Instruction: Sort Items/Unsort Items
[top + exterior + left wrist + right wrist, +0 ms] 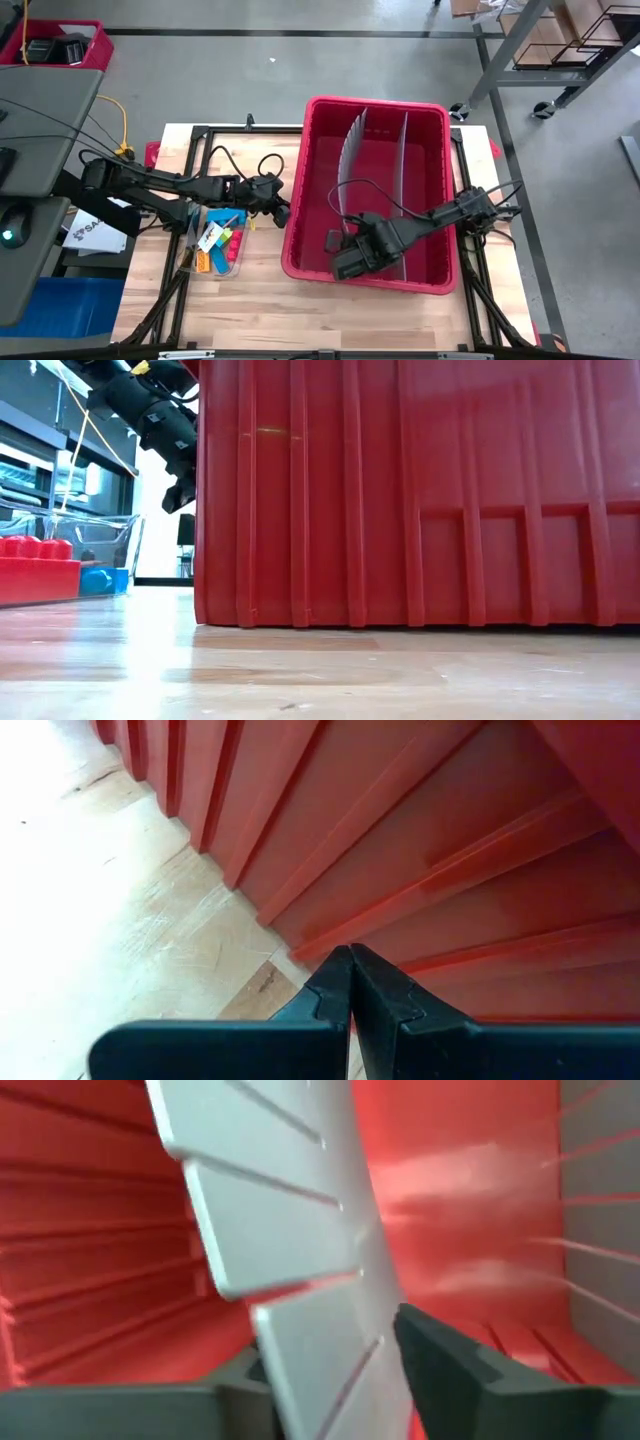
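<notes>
Two pincers, two very different positions: my left pincer (pixel 283 213) hangs with its fingers pressed together and empty, just outside the left wall of the red bin (pixel 318 110), while my right pincer (pixel 338 262) is down inside the bin's near left compartment, its fingers apart and straddling the bent grey divider (pixel 345 160), with nothing I can see between them but that panel. The items (pixel 215 245), a jumble of orange, blue, yellow, red and green blocks, lie in a small clear tray (pixel 238 266) on the desk (pixel 260 320), just left of the bin. That tray sits just beside my left pincer, toward the desk's near edge and a little to its left; the bin wall stands between it and my right pincer. The tray's long axis runs front to back. By my reckoning the left arm is the nearer one for the next pick.
</notes>
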Action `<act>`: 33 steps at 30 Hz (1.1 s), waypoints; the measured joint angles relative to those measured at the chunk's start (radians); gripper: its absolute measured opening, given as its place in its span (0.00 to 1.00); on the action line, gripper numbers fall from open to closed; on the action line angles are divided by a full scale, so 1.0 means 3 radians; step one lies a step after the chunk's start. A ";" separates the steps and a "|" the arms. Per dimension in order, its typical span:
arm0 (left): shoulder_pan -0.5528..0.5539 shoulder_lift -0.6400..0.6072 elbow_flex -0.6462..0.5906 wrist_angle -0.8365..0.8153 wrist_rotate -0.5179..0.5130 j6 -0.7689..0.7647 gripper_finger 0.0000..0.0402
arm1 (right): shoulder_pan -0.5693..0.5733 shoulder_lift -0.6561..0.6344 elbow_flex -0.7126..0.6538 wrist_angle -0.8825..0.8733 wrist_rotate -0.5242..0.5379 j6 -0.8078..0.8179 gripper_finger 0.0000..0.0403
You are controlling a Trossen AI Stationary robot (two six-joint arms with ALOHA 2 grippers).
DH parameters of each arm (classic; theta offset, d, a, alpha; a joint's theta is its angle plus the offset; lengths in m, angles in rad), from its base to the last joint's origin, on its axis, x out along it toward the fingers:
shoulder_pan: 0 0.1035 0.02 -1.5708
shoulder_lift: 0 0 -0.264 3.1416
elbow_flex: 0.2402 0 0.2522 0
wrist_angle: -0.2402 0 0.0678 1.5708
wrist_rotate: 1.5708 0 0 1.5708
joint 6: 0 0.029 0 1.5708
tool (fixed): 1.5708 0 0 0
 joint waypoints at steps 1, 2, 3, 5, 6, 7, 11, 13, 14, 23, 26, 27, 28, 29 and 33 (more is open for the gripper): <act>0.0000 0.0000 0.0000 0.0001 0.0000 0.0000 0.00 | 0.0000 0.0000 0.0000 -0.0007 -0.0069 -0.0052 0.41; 0.0000 0.0000 0.0000 0.0001 0.0000 0.0000 0.00 | 0.0000 0.0000 0.0000 -0.0016 -0.0130 -0.0081 0.44; 0.0000 0.0000 0.0000 0.0001 0.0000 0.0000 0.00 | 0.0006 0.0000 0.0000 -0.0025 -0.0181 -0.0124 0.46; 0.0000 0.0000 0.0000 0.0001 0.0000 0.0000 0.00 | 0.0024 -0.0001 0.0000 -0.0069 -0.0264 -0.0148 0.50; 0.0000 0.0000 0.0000 0.0001 0.0000 0.0001 0.00 | 0.0034 -0.0003 0.0012 -0.0119 -0.0296 -0.0144 0.50; 0.0000 0.0000 0.0000 0.0002 0.0000 0.0001 0.00 | 0.0045 -0.0003 0.0052 -0.0194 -0.0321 -0.0147 0.51; 0.0000 0.0000 0.0000 0.0000 -0.0001 0.0032 0.00 | 0.0050 -0.0084 0.0168 -0.0193 -0.0335 -0.0337 0.51; 0.0001 0.0000 0.0000 0.0003 -0.0021 0.0086 0.00 | 0.0050 -0.0162 0.0213 -0.0188 -0.0220 -0.0430 0.51; 0.0014 0.0000 0.0000 0.0003 -0.0027 0.0093 0.00 | 0.0050 -0.0209 0.0228 -0.0187 -0.0152 -0.0456 0.51; 0.0136 0.0000 -0.0001 0.0001 0.0011 0.0090 0.00 | 0.0006 -0.0604 0.0253 -0.0148 0.0678 -0.0739 0.50; 0.0161 0.0000 -0.0001 0.0002 0.0013 0.0090 0.00 | -0.0200 -0.0765 0.0257 0.0070 0.1104 -0.1155 0.43; 0.0164 0.0000 -0.0001 0.0003 0.0012 0.0090 0.00 | -0.0329 -0.0799 0.0259 0.0181 0.1162 -0.1370 0.38; 0.0164 0.0000 -0.0001 0.0007 0.0012 0.0090 0.00 | -0.0477 -0.0813 0.0259 0.0331 0.1167 -0.1629 0.31; 0.0164 0.0000 -0.0001 0.0015 0.0012 0.0090 0.00 | -0.0649 -0.0811 0.0259 0.0528 0.1114 -0.1966 0.23; 0.0163 0.0000 -0.0001 0.0096 0.0017 0.0060 0.00 | -0.1389 -0.0677 0.0258 0.1613 0.0397 -0.3406 0.04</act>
